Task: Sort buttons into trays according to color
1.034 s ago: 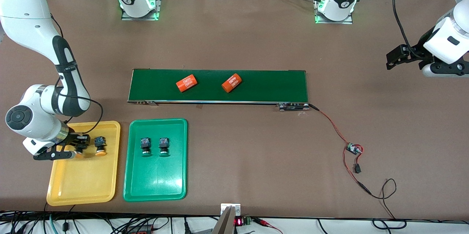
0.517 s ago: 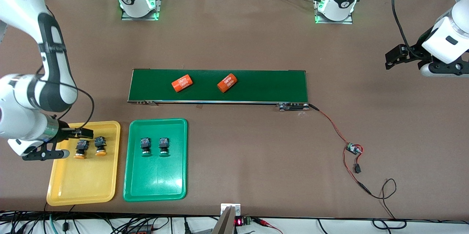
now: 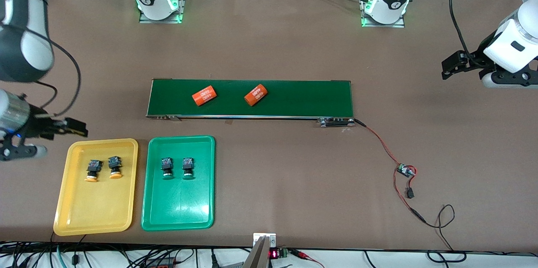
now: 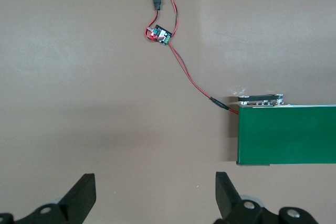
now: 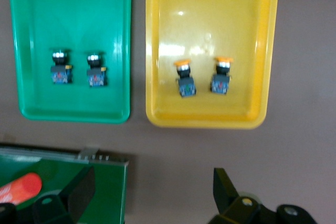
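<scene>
Two yellow-orange buttons lie side by side in the yellow tray. Two green buttons lie in the green tray beside it. My right gripper is open and empty, raised over the bare table at the yellow tray's edge nearest the robots. Its wrist view shows the yellow tray, the green tray, all the buttons and its own gripper. My left gripper waits open and empty at the left arm's end; in its wrist view the gripper is over bare table.
A long dark-green belt lies mid-table with two orange cylinders on it. A red-black wire runs from the belt's end to a small circuit board and loops toward the front edge.
My right gripper let go of a yellow-orange button in the yellow tray, then rose and drew back off the tray. The orange cylinders slid along the belt toward the right arm's end.
</scene>
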Robot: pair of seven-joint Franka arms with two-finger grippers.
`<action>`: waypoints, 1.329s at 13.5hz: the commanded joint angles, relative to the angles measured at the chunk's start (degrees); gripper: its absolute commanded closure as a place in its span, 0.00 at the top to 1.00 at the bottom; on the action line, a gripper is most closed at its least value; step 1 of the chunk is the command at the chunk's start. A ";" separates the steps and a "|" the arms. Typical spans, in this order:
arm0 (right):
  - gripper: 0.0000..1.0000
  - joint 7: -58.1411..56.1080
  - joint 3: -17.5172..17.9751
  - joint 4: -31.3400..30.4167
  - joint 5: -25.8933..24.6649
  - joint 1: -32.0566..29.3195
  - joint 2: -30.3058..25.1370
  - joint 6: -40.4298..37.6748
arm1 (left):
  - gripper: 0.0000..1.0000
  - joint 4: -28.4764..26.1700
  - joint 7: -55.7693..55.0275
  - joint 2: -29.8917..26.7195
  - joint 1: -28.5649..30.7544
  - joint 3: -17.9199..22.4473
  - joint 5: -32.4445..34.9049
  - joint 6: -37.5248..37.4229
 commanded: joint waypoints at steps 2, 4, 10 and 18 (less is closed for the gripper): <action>1.00 0.24 -3.41 -1.20 1.24 1.15 -4.88 -3.19 | 1.00 -0.20 0.65 -0.97 0.23 -0.25 -0.38 -0.87; 1.00 0.06 -9.98 -1.38 1.15 7.64 -6.46 -3.28 | 1.00 0.51 0.57 -0.88 0.23 -0.08 -0.47 -0.87; 1.00 1.11 -11.95 -10.34 1.24 11.28 -15.34 -3.63 | 1.00 0.51 0.65 -1.05 0.67 -0.08 -1.08 -2.54; 1.00 3.41 -11.86 -16.41 0.98 11.28 -20.71 -4.15 | 1.00 0.60 0.74 -1.05 0.40 -0.16 -1.17 -2.36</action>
